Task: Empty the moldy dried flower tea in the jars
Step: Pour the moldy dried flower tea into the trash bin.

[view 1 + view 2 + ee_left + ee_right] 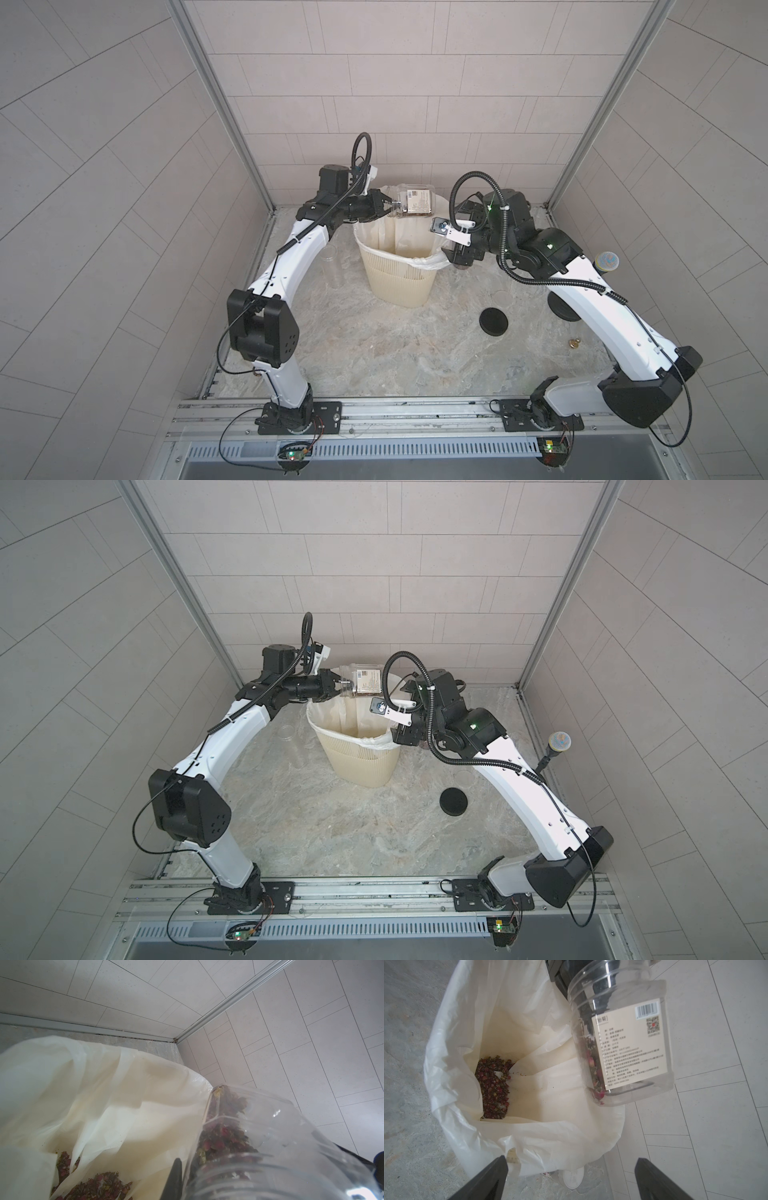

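Left tool [388,204] clenched on the mouth rim of the labelled jar [623,1043]. One finger [174,1178] is outside the wall; the dark shape inside the neck looks like the other. The jar lies roughly level, reaching past the tool tip over the rim of the bin [399,274].

Below the tool: white liner [456,1043], tea heap [494,1084] at its bottom. Right tool [571,1159] spread wide, gripping nothing, just beside the bin rim across from my left tool. White round lid [572,1178] on the bench [374,353] under it. Black lid [493,321] well behind the right tool. Tall clear jar [332,266] behind the left tool, by my forearm.

Tea [224,1138] in the jar: dark red-brown buds, some pink, along the low side.

Label [631,1043]: beige, barcode, QR code, Chinese print too blurred to read.
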Robot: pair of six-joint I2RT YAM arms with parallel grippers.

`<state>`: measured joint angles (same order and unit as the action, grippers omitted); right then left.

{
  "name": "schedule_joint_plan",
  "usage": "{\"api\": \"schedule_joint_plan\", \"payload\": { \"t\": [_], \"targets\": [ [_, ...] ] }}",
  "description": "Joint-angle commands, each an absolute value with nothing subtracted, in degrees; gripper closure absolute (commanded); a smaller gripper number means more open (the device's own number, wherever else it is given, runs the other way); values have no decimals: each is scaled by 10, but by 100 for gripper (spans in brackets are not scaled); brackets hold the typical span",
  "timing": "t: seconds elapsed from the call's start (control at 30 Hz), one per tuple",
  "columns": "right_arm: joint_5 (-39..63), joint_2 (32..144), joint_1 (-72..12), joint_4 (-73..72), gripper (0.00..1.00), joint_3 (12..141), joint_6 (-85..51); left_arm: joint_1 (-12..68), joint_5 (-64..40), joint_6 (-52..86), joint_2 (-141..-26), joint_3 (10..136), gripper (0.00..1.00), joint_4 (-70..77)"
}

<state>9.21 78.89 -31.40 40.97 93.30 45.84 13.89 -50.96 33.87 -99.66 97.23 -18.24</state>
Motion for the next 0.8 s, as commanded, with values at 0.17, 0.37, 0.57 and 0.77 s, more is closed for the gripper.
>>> {"api": "schedule_joint_plan", "payload": {
  "t": [0.17,0.37,0.57,0.77],
  "targets": [
    [156,753,-296,382,0,945,323,140,-503,338,-980,984,98,-156],
    [126,761,-294,360,0,962,189,141,-485,321,-973,983,100,-160],
    [123,756,-294,322,0,967,-10,149,-467,316,-970,982,100,-146],
    [182,785,-262,343,0,998,-268,164,-434,308,-970,988,100,-133]
  ]
}}
